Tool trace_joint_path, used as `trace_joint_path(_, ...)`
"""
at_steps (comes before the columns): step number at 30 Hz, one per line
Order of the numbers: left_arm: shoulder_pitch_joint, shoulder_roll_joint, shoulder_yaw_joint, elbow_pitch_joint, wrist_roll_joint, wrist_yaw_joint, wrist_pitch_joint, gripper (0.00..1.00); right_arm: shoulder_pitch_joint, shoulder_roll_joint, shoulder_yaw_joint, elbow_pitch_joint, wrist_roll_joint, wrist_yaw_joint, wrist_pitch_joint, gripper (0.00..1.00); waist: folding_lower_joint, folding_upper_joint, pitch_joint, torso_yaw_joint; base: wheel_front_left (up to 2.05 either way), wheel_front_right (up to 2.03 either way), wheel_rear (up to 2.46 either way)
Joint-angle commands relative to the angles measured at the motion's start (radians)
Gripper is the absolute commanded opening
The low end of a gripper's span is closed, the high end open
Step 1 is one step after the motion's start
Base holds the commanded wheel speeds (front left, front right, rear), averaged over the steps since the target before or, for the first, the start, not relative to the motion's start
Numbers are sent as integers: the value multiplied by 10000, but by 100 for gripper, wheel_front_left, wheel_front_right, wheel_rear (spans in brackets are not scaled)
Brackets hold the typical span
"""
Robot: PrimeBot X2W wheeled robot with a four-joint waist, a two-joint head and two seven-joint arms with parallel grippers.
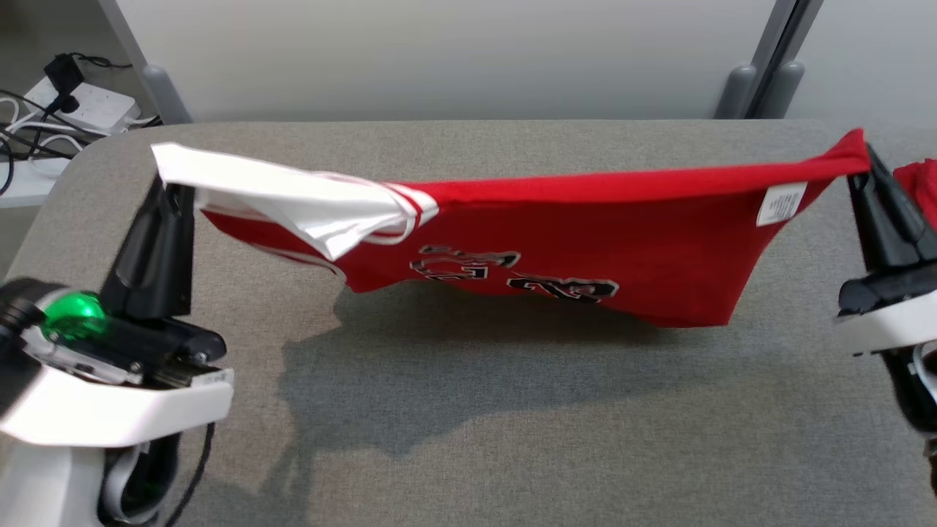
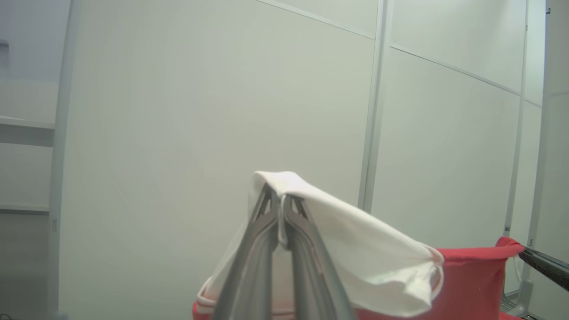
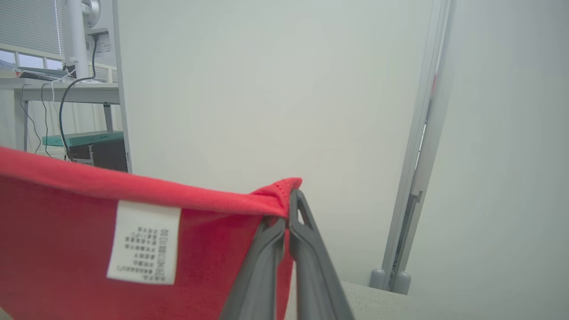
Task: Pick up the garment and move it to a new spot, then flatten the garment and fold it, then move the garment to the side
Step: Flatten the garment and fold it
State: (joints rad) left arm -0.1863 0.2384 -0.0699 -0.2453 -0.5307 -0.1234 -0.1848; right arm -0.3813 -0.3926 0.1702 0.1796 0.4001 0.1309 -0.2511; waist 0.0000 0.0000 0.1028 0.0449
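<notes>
You have the shirt (image 1: 556,234) strung out between your two grippers, above the grey table (image 1: 468,424). Your left gripper (image 1: 167,189) is pinched tight on the white sleeve (image 1: 293,197). In the left wrist view its two fingers (image 2: 255,249) meet at the tips with a fold of white cloth caught between them. The rest of the sleeve drapes over the tips and off to that view's right, where the red body begins.

Your right gripper (image 1: 869,162) is clamped just as tightly on the opposite red corner. The right wrist view shows its fingers (image 3: 309,258) closed together, with the stitched red hem nipped at the very tips and the cloth falling away to that view's left. The white care label (image 1: 782,203) hangs just inside that corner, near the right fingers but not touching them.

In the head view the top edge runs nearly taut from one set of fingertips to the other. The body sags below it, with black-and-white lettering (image 1: 512,274) facing you. A shadow (image 1: 410,380) lies on the table under the shirt. You cannot tell whether the lowest edge touches the table.
</notes>
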Motion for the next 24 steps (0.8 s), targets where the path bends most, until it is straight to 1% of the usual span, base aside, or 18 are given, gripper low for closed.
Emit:
trace_joint_path(1,-817,585,308,-624,-369,-69,230,0,-481,-539,167,-355,-79,-2,-107,0,0,0,-166,-155,0,0,0)
trace_joint_path(4,-1385,1282,314,-1302,-1202,-70,771,0,-925,-1059,-1,-864,-100,-2,-107,0,0,0,-271,-273,0,0,0)
trace_joint_path(7,-1744,1901,518,-2090,-2087,-71,1484,0,-909,-1640,-893,-1601,-347,-2,-107,0,0,0,-336,-331,0,0,0)
trace_joint_path(9,-1963,2097,689,-2710,-2827,-20,2052,0,-685,-2081,-1636,-2147,-658,-2,-79,0,0,0,-350,-332,0,0,0)
trace_joint_path(11,-2235,2255,781,-3405,-3581,162,2718,0,-406,-2389,-2445,-2923,-931,-2,158,0,0,0,-327,-336,0,0,0)
trace_joint_path(13,-2481,2405,745,-3939,-4213,491,3450,0,-148,-2549,-3110,-3700,-1022,-2,584,0,0,0,-269,-344,0,0,0)
trace_joint_path(14,-2481,2405,745,-3939,-4213,491,3450,0,-148,-2549,-3110,-3700,-1022,-2,584,0,0,0,-269,-344,0,0,0)
trace_joint_path(15,-2553,2554,671,-4061,-4384,672,3869,0,1,-2580,-3266,-4032,-1022,-2,906,0,0,0,-230,-355,0,0,0)
trace_joint_path(16,-2568,2728,535,-4044,-4433,826,4280,0,165,-2552,-3220,-4229,-908,-2,1328,0,0,0,-192,-363,0,0,0)
trace_joint_path(17,-2548,2852,344,-3889,-4441,923,4614,0,303,-2522,-2912,-4310,-703,-2,1755,0,0,0,-154,-383,0,0,0)
trace_joint_path(19,-2495,2945,-104,-3197,-4364,993,5035,0,195,-2400,-1976,-4105,-197,-2,2303,0,0,0,-23,-462,0,0,0)
trace_joint_path(21,-2769,3029,-499,-2093,-3950,768,5055,0,-592,-2408,-700,-3318,93,-2,2582,0,0,0,124,-581,0,0,0)
trace_joint_path(23,-3557,3063,-662,-661,-3176,555,4570,0,-2097,-2138,629,-1985,341,-2,2708,0,0,0,283,-743,0,0,0)
trace_joint_path(24,-4114,3078,-713,172,-2666,471,4164,0,-3030,-1841,1196,-1142,458,-2,2659,0,0,0,324,-812,0,0,0)
